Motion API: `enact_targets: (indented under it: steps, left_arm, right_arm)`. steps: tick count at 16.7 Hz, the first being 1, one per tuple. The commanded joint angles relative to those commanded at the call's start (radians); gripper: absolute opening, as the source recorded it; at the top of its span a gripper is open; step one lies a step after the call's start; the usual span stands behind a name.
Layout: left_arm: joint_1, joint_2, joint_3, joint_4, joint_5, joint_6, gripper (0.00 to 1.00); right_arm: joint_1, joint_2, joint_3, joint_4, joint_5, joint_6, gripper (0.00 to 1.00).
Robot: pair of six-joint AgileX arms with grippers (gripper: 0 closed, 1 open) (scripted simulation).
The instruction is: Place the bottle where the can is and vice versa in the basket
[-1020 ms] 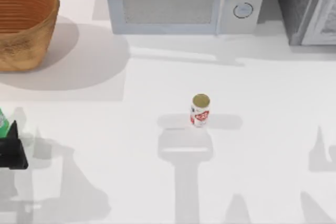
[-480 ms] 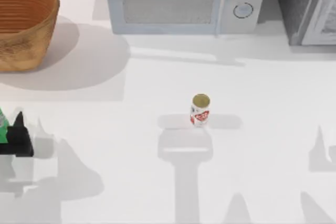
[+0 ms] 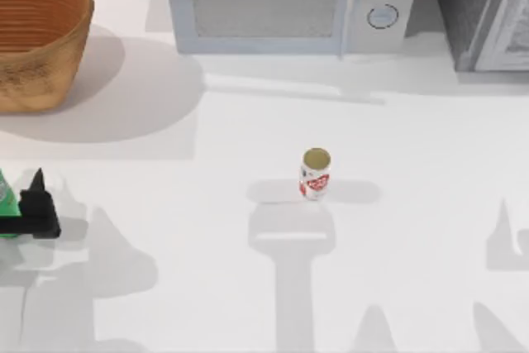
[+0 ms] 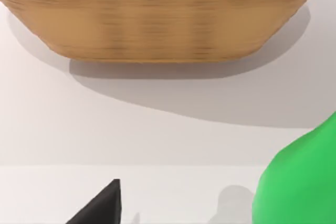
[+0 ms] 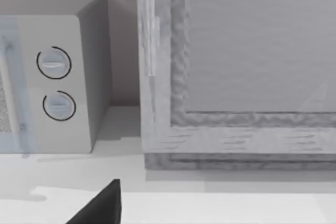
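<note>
Barely begun: left gripper (image 3: 31, 208) at the frame's left edge beside the bottle (image 3: 4, 196), grip impossible to tell, can (image 3: 315, 174) standing mid-frame, basket (image 3: 50, 55) upper left, both items yet to go in.

Overhead view down onto the table (image 3: 248, 121); left wrist view close, facing the basket (image 4: 157, 19), shared with overhead
</note>
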Motion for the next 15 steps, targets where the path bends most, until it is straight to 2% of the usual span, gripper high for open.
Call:
enact_targets:
  steps: [2, 15]
  left_arm:
    - [0.000, 0.000, 0.000, 0.000, 0.000, 0.000, 1.00]
    - [0.000, 0.000, 0.000, 0.000, 0.000, 0.000, 0.02]
  right_arm:
    - [0.000, 0.000, 0.000, 0.000, 0.000, 0.000, 1.00]
    - [0.000, 0.000, 0.000, 0.000, 0.000, 0.000, 1.00]
